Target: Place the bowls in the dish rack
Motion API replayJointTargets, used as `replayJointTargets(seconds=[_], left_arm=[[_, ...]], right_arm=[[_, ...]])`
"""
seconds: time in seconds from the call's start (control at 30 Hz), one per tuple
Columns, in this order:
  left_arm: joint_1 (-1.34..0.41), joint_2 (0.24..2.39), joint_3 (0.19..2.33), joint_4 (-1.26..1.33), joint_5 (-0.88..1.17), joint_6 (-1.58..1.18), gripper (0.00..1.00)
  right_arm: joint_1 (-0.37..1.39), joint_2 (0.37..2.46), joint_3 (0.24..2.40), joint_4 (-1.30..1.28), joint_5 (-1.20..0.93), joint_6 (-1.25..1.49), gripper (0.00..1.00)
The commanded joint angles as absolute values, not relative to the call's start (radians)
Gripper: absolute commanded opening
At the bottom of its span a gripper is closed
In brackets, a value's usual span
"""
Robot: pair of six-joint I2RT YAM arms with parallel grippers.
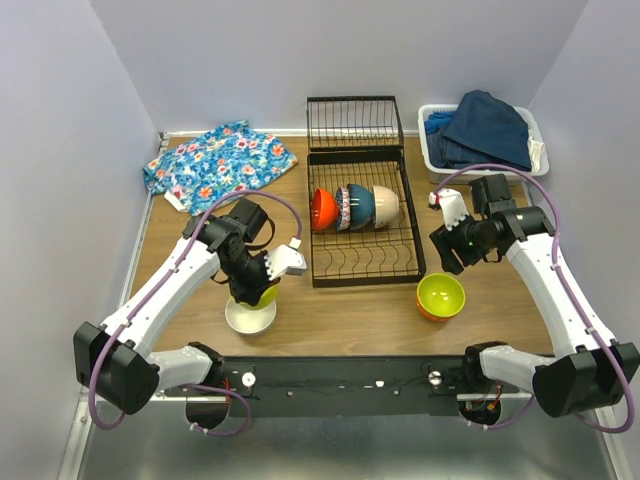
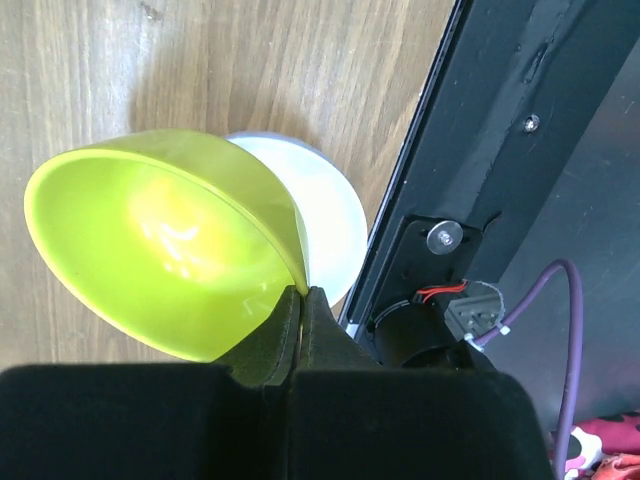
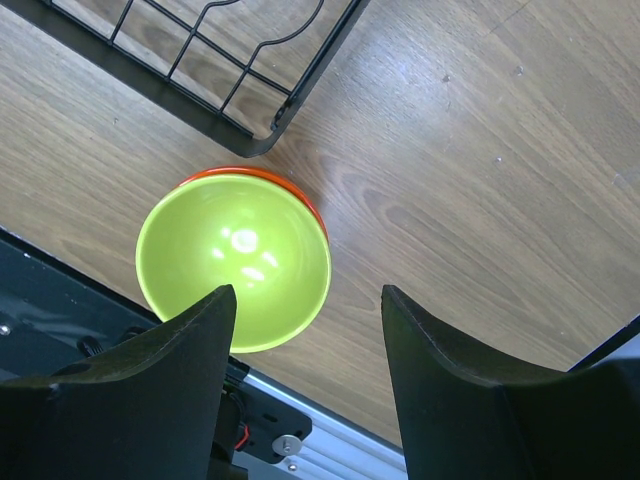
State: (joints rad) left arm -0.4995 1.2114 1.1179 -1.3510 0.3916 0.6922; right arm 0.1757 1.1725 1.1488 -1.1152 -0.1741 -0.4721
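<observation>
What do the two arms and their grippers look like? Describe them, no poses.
Both the left arm and right arm have white links with black joints and bases. A purple cable loops along each. The left gripper and right gripper are matte black, tapering to blunt tips.

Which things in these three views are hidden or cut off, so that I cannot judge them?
Left wrist view: the white bowl is mostly hidden behind the yellow-green bowl; whether they touch is unclear.
Right wrist view: the dish rack is cut off by the top edge; only one corner shows.
Top view: the patterned bowl has a design too small to read.
</observation>
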Motion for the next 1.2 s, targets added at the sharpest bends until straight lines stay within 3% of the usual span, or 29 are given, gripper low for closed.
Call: replayJointTargets(seconds=[0.0,0.13,0.47,0.67,0.73,0.77,0.9,1.03,1.17], left_arm=[[-0.499,1.177,1.085,-1.459,0.368,0.675,0.00],[-0.497,1.166,1.092,-1.456,0.367,0.669,0.00],[-0.508,1.230,1.382,-1.526,0.508,0.647,0.00],[-0.522,1.258,1.451,-1.427,0.825,0.579,0.00],[-0.532,1.267,1.431,-1.228,0.976,0.475,0.00],[-0.540,1.264,1.381,-1.124,1.012,0.298,0.00],[-0.592,1.192,1.117,-0.111,1.013,-0.265,0.00],[-0.661,1.330,1.072,0.233,0.950,-0.495,0.00],[-0.706,1.455,1.028,0.598,0.833,-0.682,0.00]], right_arm=[[0.173,1.155,1.134,-1.097,-0.175,-0.482,0.68],[0.175,1.147,1.134,-1.098,-0.170,-0.479,0.68],[0.172,1.121,1.101,-1.095,-0.152,-0.474,0.69],[0.166,1.120,1.103,-1.069,-0.094,-0.453,0.69],[0.149,1.123,1.103,-1.039,-0.051,-0.434,0.70],[0.138,1.124,1.104,-1.025,-0.035,-0.410,0.70],[0.043,1.152,1.129,-0.994,-0.006,-0.339,0.70],[-0.057,1.172,1.149,-0.983,-0.006,-0.269,0.80],[-0.126,1.189,1.157,-0.994,-0.008,-0.238,0.81]])
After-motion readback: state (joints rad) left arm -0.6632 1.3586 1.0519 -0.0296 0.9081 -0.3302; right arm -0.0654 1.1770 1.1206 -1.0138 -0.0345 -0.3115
